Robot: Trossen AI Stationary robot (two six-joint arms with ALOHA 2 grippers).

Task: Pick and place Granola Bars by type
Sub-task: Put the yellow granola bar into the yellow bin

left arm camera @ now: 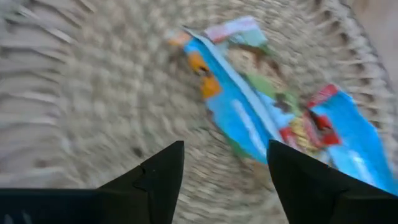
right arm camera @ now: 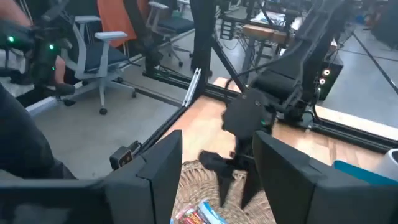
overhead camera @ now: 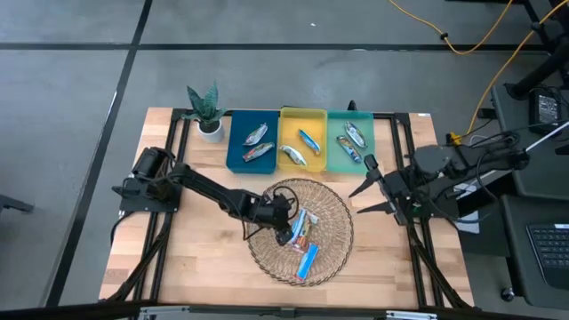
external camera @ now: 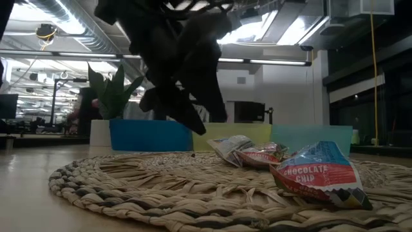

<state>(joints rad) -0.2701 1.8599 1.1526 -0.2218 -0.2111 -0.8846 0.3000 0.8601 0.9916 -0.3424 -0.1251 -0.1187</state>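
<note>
Several granola bars (overhead camera: 302,233) lie in the round wicker basket (overhead camera: 331,213) at the table's middle front; the low view shows three of them, one a red, white and blue chocolate chip bar (external camera: 318,174). My left gripper (left arm camera: 225,149) hangs open just above the basket's weave, beside a long blue bar (left arm camera: 239,118), with nothing between its fingers. It is the dark shape over the mat in the low view (external camera: 187,84). Two bars lie in each of the blue (overhead camera: 235,151), yellow (overhead camera: 318,120) and green (overhead camera: 336,158) trays. My right gripper (overhead camera: 364,188) stands open in the air, right of the basket.
A potted plant (overhead camera: 206,111) in a white pot stands left of the blue tray at the far edge. The three trays sit side by side behind the basket. Bare wooden table (overhead camera: 187,240) shows left of the basket.
</note>
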